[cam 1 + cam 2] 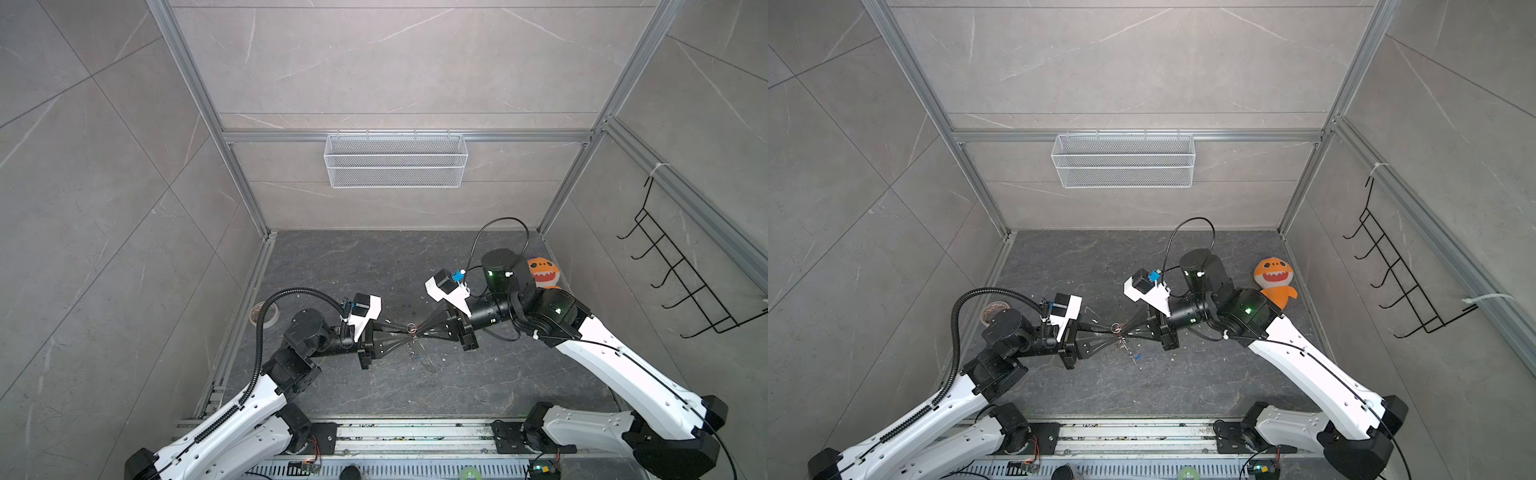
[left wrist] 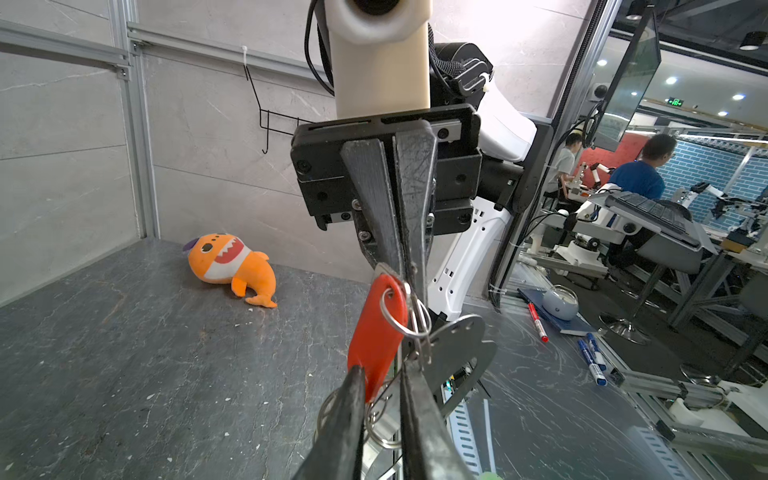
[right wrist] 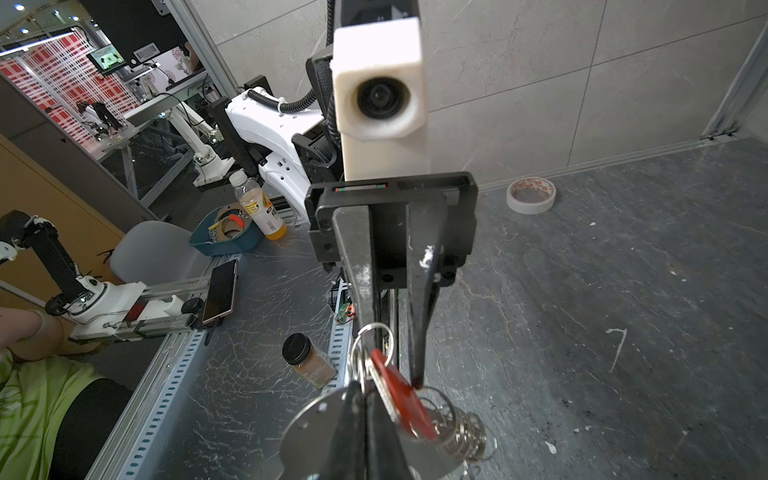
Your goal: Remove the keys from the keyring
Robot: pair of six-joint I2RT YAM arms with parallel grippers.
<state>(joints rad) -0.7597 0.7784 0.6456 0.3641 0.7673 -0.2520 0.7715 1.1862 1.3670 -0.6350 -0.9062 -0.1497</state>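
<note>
Dark stone tabletop [image 1: 374, 395], grey tiled walls [image 1: 395, 62]

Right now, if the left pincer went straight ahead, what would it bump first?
Probably the red key tag, which sits between the jaws of the left pincer; beyond, the right pincer faces it, clamping the keyring.

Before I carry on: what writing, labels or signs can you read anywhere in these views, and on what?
No text is legible in any view.
No lettering shows on the red key tag or the keyring.
Red print on the tape roll: too blurred.
Label on the bottle: too small.
The green sign outside the cell: blurred.
</note>
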